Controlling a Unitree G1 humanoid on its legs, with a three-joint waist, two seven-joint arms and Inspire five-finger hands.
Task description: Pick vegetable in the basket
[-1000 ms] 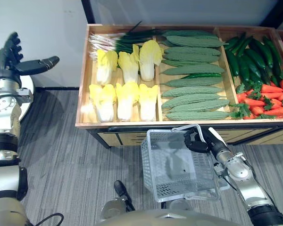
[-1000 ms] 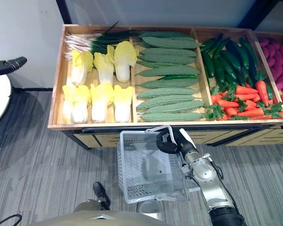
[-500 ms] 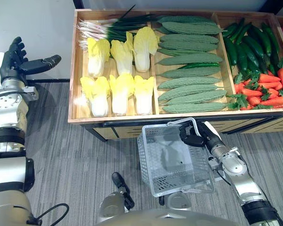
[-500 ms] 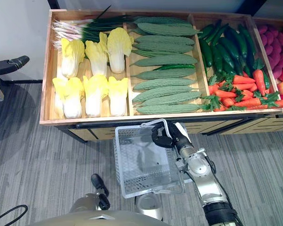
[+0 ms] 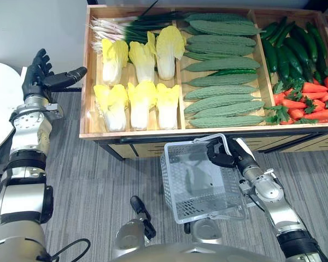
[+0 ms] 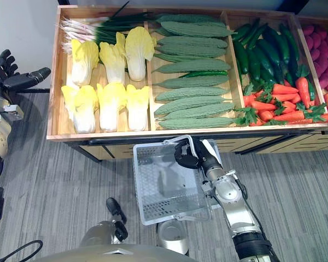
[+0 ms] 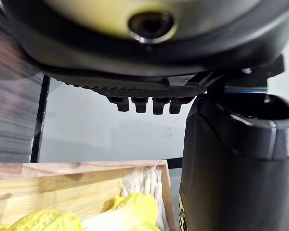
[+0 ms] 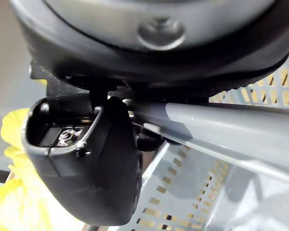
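**Produce untouched, basket empty**

Wooden stall [image 5: 153, 135] on grey carpet [image 5: 87, 185], compartments packed tight, scant room between neighbours. Perforated grey basket [image 5: 202, 183] just below the front rim, empty, hung by its handle [image 8: 221, 125] from the right hand [image 5: 221, 155], fingers curled round it. Napa cabbages [image 5: 139, 103] in the left compartment: probably light, soft-leaved, bruisable; best taken round the firm white base. Bitter gourds [image 5: 221, 65] likely stiffer, bumpy, easy to grasp. Left hand [image 5: 44, 82] spread wide, empty, beside the stall's corner.

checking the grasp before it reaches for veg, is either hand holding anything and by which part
The right hand is curled round the handle of the grey basket. The left hand is open and holds nothing.
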